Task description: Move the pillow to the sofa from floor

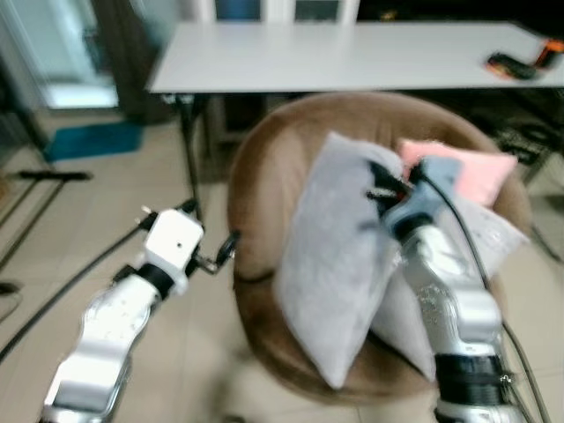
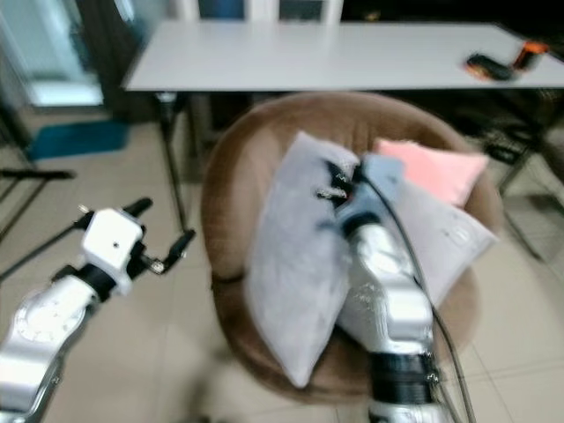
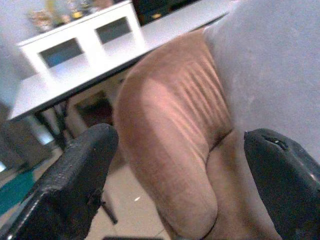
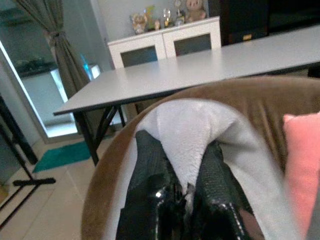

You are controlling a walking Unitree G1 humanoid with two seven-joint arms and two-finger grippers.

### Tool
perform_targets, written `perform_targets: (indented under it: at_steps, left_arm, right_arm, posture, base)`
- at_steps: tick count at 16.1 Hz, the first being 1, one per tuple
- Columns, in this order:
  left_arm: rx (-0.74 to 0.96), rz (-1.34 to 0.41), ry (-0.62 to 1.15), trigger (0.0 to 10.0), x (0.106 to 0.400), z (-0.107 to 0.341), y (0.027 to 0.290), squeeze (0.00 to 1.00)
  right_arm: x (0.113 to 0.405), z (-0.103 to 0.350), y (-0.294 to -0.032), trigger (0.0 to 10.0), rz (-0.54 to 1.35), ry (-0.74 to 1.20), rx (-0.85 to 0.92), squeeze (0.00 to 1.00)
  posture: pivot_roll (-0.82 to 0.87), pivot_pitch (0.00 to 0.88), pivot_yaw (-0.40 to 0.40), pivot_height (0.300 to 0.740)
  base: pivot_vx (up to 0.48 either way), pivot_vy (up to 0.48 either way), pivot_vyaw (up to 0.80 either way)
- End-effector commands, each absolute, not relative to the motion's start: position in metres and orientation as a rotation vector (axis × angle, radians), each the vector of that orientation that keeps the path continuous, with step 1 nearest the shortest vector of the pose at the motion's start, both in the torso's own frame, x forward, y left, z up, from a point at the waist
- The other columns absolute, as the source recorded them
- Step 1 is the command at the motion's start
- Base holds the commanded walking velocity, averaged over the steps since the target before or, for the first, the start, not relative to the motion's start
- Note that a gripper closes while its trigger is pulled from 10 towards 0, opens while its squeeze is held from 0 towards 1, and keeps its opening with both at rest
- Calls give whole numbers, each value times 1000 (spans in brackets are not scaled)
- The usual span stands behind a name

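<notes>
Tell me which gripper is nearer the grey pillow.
Right. The right gripper is shut on the grey pillow, pinching its top corner over the brown chair. The left gripper hangs open beside the chair, off the pillow.

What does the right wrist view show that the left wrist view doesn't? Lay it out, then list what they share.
Right wrist view: the right pincer shut on a corner of the grey pillow, a pink pillow beside it, and a curtain by a teal mat.

Left wrist view: the left pincer open, its fingers spread wide and gripping nothing.

Both: the brown round sofa, the grey pillow, the long grey table and the white cabinet behind it.
</notes>
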State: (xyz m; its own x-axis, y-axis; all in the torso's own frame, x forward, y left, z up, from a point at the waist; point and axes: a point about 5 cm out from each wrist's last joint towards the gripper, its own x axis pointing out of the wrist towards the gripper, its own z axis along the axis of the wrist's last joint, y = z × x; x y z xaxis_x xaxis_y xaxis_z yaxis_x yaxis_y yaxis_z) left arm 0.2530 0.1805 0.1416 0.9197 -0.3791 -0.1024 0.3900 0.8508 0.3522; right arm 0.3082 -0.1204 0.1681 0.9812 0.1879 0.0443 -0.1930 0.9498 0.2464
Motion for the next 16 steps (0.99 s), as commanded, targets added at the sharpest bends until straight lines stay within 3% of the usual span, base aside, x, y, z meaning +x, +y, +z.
perform_targets:
  at_steps: [1,9,16]
  left_arm:
    - [370,-433,5,10000,254,146,174,251]
    - [377,-440,9,10000,253,147,175,255]
    - [379,-440,8,10000,252,147,175,263]
  right_arm:
    - [308,185,-129,10000,190,-109,234,0]
    - [308,181,-104,10000,393,-94,181,0]
    - [308,180,-103,10000,366,-103,216,0]
  posture:
    - [-25,0,-7,740]
    - [-14,0,-14,740]
    - [-8,0,-18,740]
  base:
    - [259,0,0]
    - [251,0,0]
    - [249,0,0]
